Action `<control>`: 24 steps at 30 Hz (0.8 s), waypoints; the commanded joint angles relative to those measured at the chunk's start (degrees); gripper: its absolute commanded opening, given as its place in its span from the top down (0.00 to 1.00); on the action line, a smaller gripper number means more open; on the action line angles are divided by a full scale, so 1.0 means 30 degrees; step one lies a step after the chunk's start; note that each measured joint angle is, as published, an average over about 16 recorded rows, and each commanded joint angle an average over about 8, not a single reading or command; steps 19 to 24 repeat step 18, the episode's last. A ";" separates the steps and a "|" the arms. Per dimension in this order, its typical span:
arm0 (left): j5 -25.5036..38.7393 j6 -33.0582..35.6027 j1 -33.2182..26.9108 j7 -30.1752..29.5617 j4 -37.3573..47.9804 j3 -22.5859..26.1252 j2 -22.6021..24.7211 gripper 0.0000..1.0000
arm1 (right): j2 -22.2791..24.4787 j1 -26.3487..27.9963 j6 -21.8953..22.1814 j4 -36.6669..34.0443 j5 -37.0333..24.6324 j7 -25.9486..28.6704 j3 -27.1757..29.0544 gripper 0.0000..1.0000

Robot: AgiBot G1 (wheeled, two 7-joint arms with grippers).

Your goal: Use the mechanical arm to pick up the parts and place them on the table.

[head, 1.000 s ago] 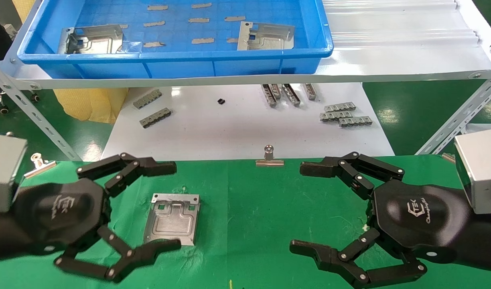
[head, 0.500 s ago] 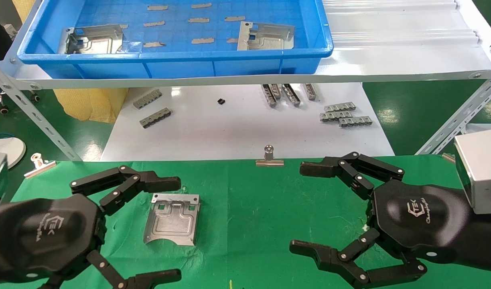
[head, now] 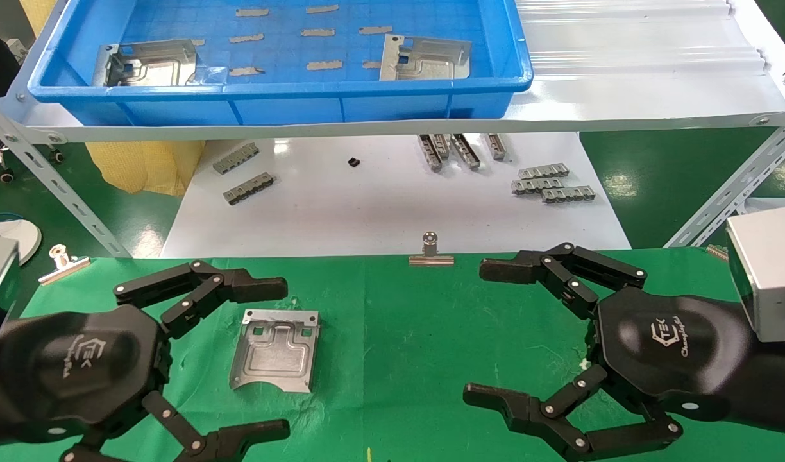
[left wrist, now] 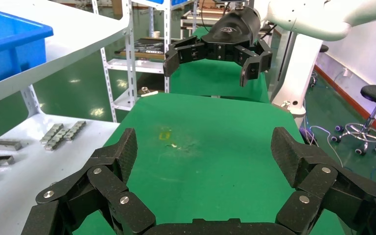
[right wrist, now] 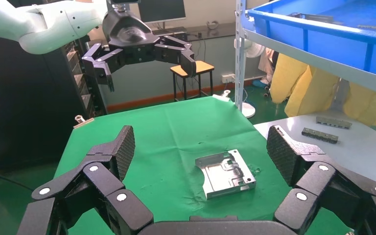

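Stretching across the near side of your view is the counter (head: 418,333), draped in wrinkled green cloth and pinned at its far edge by a silver binder clip (head: 431,254). Beyond it, a white shelf (head: 623,96) carries a blue bin (head: 277,96) with two silvery parts inside: one part at its left end (head: 145,63) and another right of centre (head: 424,58). Below the shelf, a white board (head: 379,205) holds small grey bars (head: 549,183).

Your left gripper (head: 245,359) hangs over the counter's left side, fingers spread wide and empty. Your right gripper (head: 489,333) hovers over the right side, equally wide and empty.

A third part (head: 276,350) lies flat on the cloth, just beside the left gripper, untouched.
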 commanded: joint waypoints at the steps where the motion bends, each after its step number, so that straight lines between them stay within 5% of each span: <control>1: 0.0013 0.0002 -0.0021 0.0011 0.0036 0.0013 0.0011 0.00 | 0.0000 0.0000 0.0000 0.0000 0.0000 0.0000 0.0000 0.00; 24: 0.0062 0.0022 -0.0074 0.0055 0.0153 0.0047 0.0039 0.00 | 0.0000 0.0000 -0.0001 0.0000 -0.0001 0.0000 0.0000 0.00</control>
